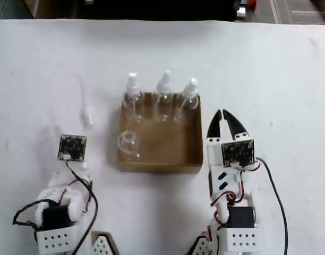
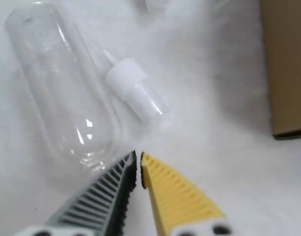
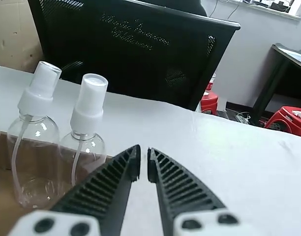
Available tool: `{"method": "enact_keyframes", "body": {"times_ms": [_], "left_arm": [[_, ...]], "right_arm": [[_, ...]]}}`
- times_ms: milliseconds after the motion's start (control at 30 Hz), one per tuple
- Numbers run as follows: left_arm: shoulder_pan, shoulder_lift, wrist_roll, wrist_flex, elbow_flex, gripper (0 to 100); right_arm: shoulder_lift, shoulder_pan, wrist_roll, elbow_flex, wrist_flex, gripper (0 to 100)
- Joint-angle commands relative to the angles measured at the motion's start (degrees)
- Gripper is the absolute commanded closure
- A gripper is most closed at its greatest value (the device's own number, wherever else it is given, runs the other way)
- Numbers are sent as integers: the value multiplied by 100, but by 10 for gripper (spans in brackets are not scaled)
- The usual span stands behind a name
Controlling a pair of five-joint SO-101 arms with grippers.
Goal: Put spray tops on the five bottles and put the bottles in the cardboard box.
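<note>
My left claw (image 2: 137,164) hangs low over the table, its grey and yellow fingers pressed together on nothing. That is my first worry. The uncapped bottle (image 2: 62,88) lies just beside the grey tip, and it is round. A nudge from shut fingers would likely roll it off, so I'd spread the claw before going lower. Clear plastic looks slippery too, and an off-centre pinch could squirt it out.

The bottle lies flat, its long axis running from beside the grey tip away from the claw. I can't tell if its near end touches the finger, or which end has the mouth.

Straight ahead of the tips, just beside the bottle, lies a loose spray top (image 2: 133,91). Its head points back toward the claw and its thin tube trails away, roughly parallel to the bottle. I judge that tube could bend or miss the neck if either piece is held crooked.

Farther out, on the yellow finger's side, is a wall of the cardboard box (image 2: 288,69).

My right claw (image 3: 143,164), slightly open and also empty, sits beside the box. To the left of it capped bottles (image 3: 86,142) stand upright inside. An open bottle (image 1: 128,144) stands in the box corner nearest my left arm, and a careless reach could topple it.
</note>
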Motion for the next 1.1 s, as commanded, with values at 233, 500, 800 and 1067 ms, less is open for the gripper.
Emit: {"method": "enact_keyframes", "body": {"times_ms": [233,500,800,1067], "left_arm": [[1323,-22,53,79,-18,976],[2281,-31,53,88,-18,977],[1446,-31,-9,-246,-1996,976],[945,-31,-2127,-246,-3464,977]], "right_arm": [[-13,-31,62,70,40,981],[-13,-31,62,70,40,981],[-13,-4,62,70,40,981],[-13,4,62,70,31,981]]}}
